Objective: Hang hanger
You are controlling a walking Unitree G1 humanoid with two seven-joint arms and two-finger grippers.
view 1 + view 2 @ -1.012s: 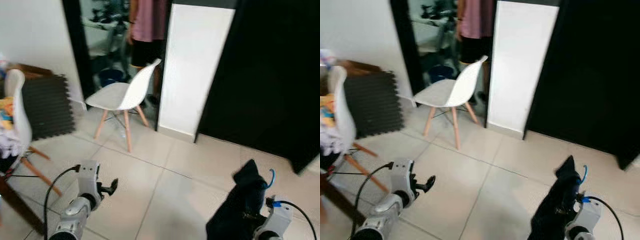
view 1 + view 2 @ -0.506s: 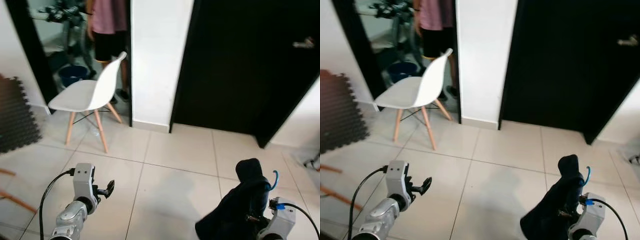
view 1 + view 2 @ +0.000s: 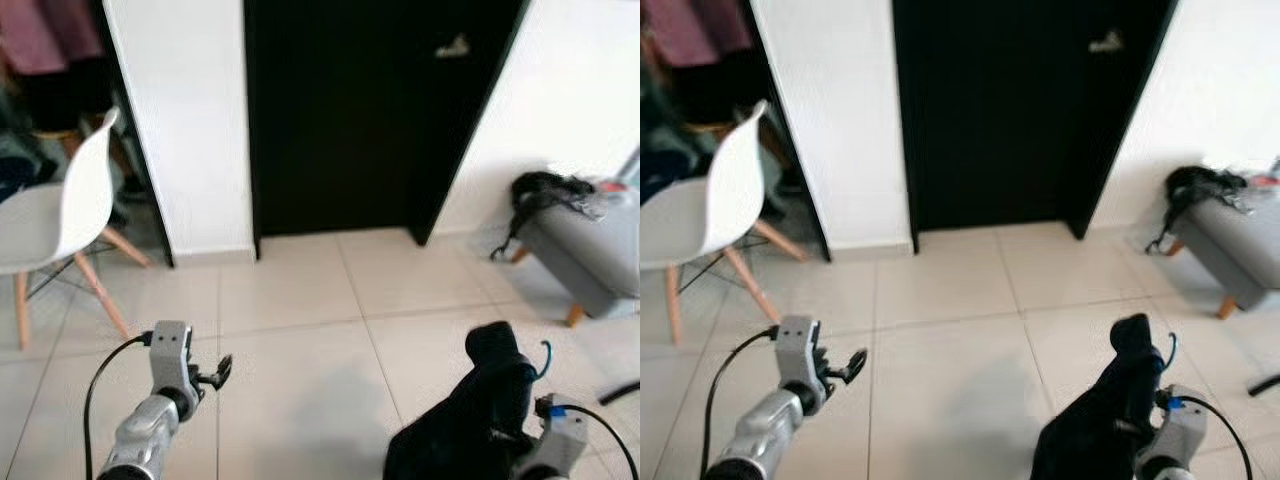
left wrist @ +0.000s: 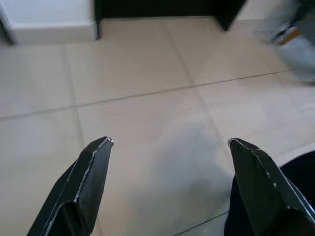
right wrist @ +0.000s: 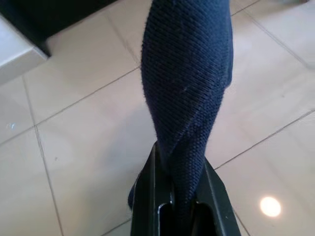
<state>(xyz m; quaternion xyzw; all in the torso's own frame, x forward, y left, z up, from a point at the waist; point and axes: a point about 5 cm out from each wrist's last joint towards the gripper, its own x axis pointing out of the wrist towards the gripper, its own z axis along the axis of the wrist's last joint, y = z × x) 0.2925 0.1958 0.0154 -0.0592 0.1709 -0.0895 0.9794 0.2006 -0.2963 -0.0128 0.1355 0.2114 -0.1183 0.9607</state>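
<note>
A dark navy knitted garment hangs bunched over my right gripper, low on the right above the tiled floor. The two black fingers are shut on the cloth. A thin blue curved hook sticks out beside the top of the garment; I cannot tell whether it belongs to a hanger. My left gripper is low on the left over bare tiles. It is open, with its fingers wide apart and nothing between them.
Straight ahead stands a black door with a white wall section to its left. A white chair stands at the left, with a person in a pink top behind it. A grey stool carrying dark cloth is at the right.
The whole picture has shifted left, so the camera has turned right; the door is now central and the grey stool has come into view. Both grippers hold as before.
</note>
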